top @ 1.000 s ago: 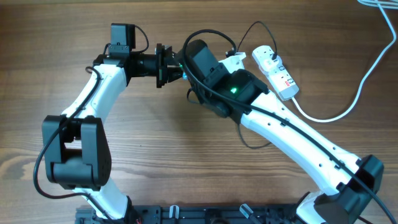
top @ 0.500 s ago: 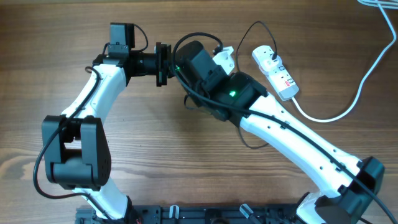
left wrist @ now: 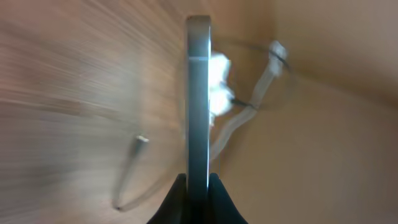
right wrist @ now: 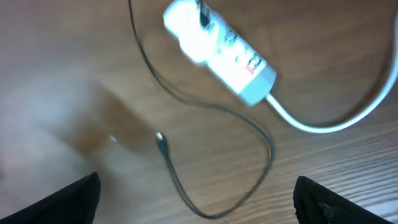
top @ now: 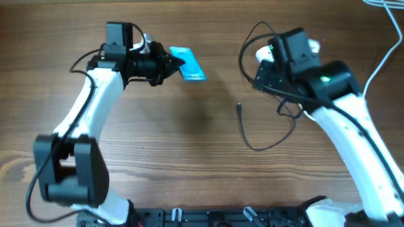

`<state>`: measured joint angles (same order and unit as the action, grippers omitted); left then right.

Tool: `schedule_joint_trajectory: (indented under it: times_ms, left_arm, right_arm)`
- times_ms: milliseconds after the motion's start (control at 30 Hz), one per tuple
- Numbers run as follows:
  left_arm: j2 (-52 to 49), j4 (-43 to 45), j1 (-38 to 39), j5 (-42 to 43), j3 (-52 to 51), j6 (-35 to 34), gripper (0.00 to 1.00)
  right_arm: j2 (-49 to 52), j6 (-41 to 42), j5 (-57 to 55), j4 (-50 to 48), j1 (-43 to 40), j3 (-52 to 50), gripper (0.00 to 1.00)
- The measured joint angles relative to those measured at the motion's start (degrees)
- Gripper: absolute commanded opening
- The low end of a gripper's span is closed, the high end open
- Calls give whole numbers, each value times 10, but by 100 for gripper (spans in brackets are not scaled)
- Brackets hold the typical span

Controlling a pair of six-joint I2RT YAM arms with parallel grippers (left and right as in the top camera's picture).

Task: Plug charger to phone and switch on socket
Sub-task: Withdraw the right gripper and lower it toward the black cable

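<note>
The teal-blue phone [top: 189,64] is pinched at one end in my shut left gripper [top: 176,65] at the back left. It shows edge-on as a phone [left wrist: 198,93] rising from the left gripper [left wrist: 197,198]. The charger's black cable loops over the wood [top: 268,144]. Its connector tip [top: 240,108] lies loose at mid-table, apart from the phone, and shows again as the tip [right wrist: 160,140]. The white socket [right wrist: 217,46] sits below my right gripper [right wrist: 199,202], which is wide open and holds nothing. In the overhead view the right arm [top: 297,63] covers most of the socket.
A thick white cord [right wrist: 323,121] runs from the socket's end toward the table's right edge [top: 379,57]. Bare wood lies between the two arms around the loose connector. The arms' base rail [top: 208,217] lines the front edge.
My right arm has pulled back to the right, over the socket, and its gripper has opened and let the phone go. The phone, hidden before, now shows in the left gripper.
</note>
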<state>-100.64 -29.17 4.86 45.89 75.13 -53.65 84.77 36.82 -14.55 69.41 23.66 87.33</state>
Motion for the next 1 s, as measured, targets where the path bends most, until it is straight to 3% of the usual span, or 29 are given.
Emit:
schedule_joint_trajectory:
  times_ms: [33, 100, 167, 300, 400, 500, 767, 1000]
  left_arm:
    - [17, -46, 0, -56, 3, 7, 4]
    - [43, -124, 0, -162, 3, 13, 4]
    - [50, -158, 0, -249, 3, 25, 4]
    - [50, -174, 0, -319, 3, 49, 4]
    - [50, -176, 0, -332, 3, 56, 4]
    - [50, -176, 0, -332, 3, 64, 4]
    - [50, -176, 0, -332, 3, 71, 4]
    - [50, -176, 0, -332, 3, 71, 4]
  right_arm:
    - [12, -13, 14, -19, -1, -18, 70]
    - [45, -36, 51, -66, -1, -57, 68]
    - [101, -51, 88, -103, -1, -90, 59]
    - [204, -62, 119, -127, 0, -103, 54]
    - [271, -65, 129, -145, 3, -103, 41]
    - [315, -83, 159, -161, 5, -104, 43]
    - [315, -141, 197, -175, 5, -103, 48]
    - [304, -167, 210, -96, 5, -44, 57]
